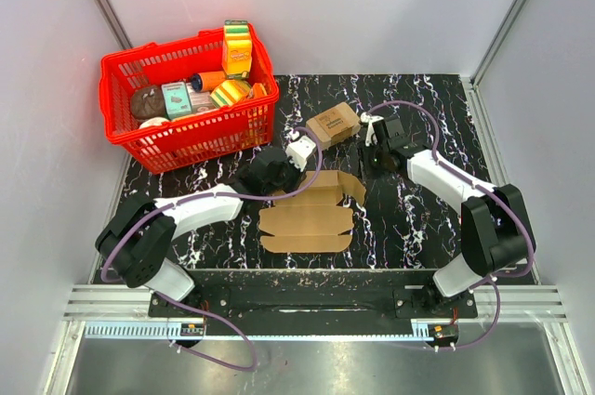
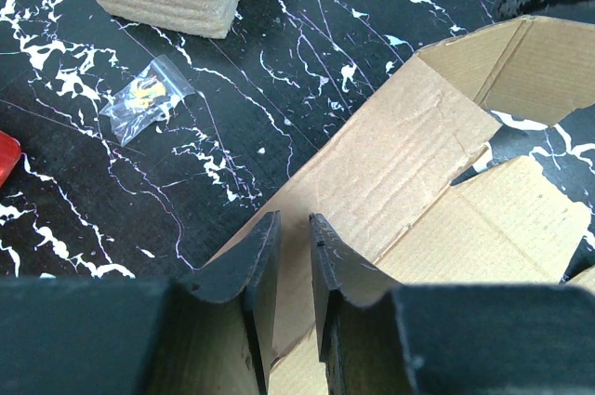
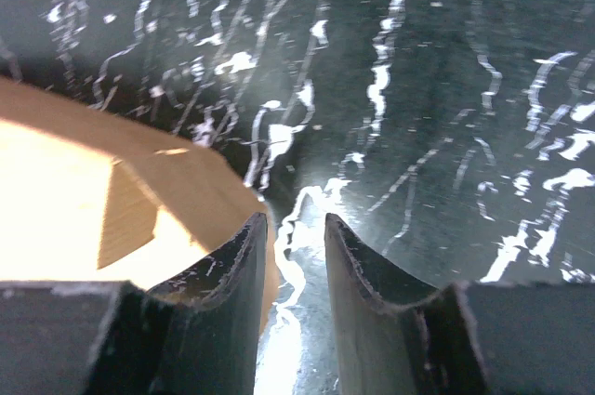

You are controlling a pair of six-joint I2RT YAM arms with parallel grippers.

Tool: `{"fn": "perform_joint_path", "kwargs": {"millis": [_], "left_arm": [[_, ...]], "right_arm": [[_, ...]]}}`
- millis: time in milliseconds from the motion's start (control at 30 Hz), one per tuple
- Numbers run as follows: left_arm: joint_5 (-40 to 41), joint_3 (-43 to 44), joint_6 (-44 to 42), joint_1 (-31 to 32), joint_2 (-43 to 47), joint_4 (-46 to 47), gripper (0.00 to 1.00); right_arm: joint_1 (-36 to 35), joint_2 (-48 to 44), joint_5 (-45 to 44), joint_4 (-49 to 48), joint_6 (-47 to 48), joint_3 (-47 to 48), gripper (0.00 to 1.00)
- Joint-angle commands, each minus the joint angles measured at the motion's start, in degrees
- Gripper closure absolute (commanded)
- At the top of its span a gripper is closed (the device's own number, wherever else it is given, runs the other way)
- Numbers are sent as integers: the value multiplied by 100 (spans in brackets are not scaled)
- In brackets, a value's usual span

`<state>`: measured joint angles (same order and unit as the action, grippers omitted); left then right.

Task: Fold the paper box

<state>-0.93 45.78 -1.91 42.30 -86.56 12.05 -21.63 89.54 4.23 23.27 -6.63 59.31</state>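
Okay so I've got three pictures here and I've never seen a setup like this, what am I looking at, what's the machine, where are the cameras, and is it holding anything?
These are two robot arms bolted at the near edge of a black marbled table. One picture looks down from above; the other two come from cameras on each wrist, so you see each arm's own two fingers. On the table lie a brown paper box, partly folded, a smaller printed cardboard box and a red basket of groceries. The left gripper has a raised cardboard flap between its narrowly parted fingers, though I cannot tell whether it grips. The right gripper is open beside the cardboard's edge, holding nothing.
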Motion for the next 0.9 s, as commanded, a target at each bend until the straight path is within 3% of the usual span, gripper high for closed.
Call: {"fn": "perform_joint_path", "kwargs": {"millis": [0,433,867], "left_arm": [[-162,133,-28,59,-141,-247,77],[-162,142,-37,67,-159,-256,77],[-162,159,-37,59,-177,-265,77]], "right_arm": [[18,-86,1272,-217,417,-42,63],[9,2,2301,11,496,-112,66],[-149,-50,2416,-454,532,-473,60]]}}
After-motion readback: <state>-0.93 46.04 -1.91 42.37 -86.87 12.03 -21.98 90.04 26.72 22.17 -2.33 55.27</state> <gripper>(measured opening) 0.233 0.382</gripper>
